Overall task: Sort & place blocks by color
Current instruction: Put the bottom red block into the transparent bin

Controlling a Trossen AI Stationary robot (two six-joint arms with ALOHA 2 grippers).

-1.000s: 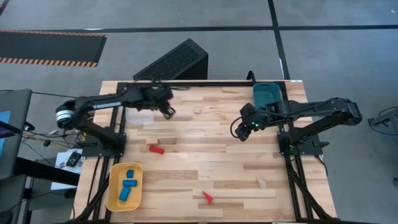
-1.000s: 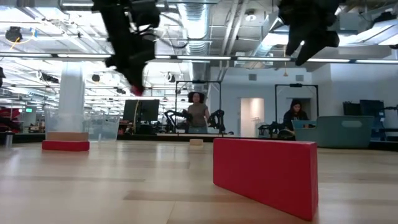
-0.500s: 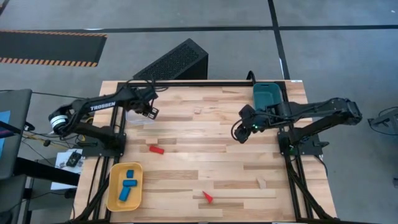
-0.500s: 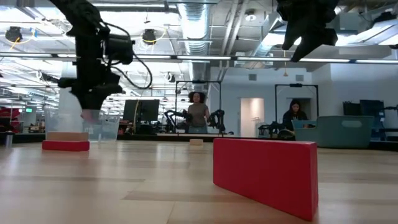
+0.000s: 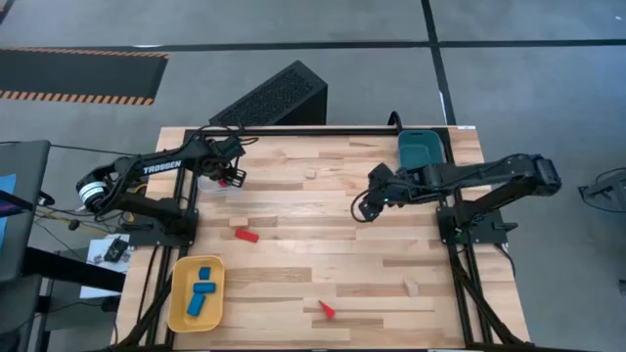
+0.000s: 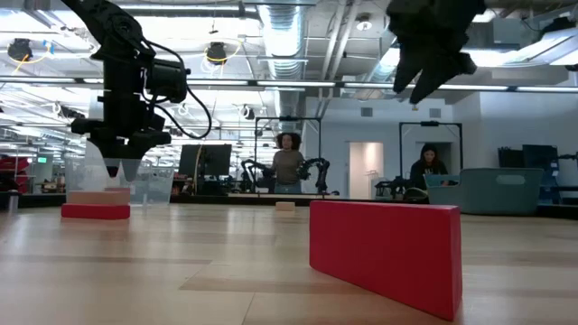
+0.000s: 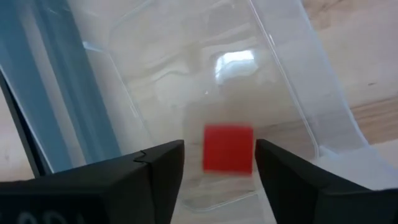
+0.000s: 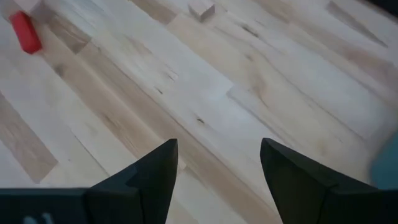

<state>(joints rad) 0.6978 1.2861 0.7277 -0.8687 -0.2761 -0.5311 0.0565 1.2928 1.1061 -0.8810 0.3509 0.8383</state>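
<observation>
Red block (image 7: 228, 148), small, square-faced

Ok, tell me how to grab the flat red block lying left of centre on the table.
Take the flat red block from straight above, jaws closing across its short sides. It lies flat and slightly skewed on the table, nothing touching it, so turn the wrist to match. The left gripper, open over the clear tray, is probably the nearer.

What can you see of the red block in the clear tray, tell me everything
The red block is small and square-faced, plain matte red, blurred in the left wrist view. It shows inside the clear tray, between the open fingers of the left hand, which do not touch it. From above it is a red speck under that hand, near the table's far left edge. It is falling, just released.
</observation>
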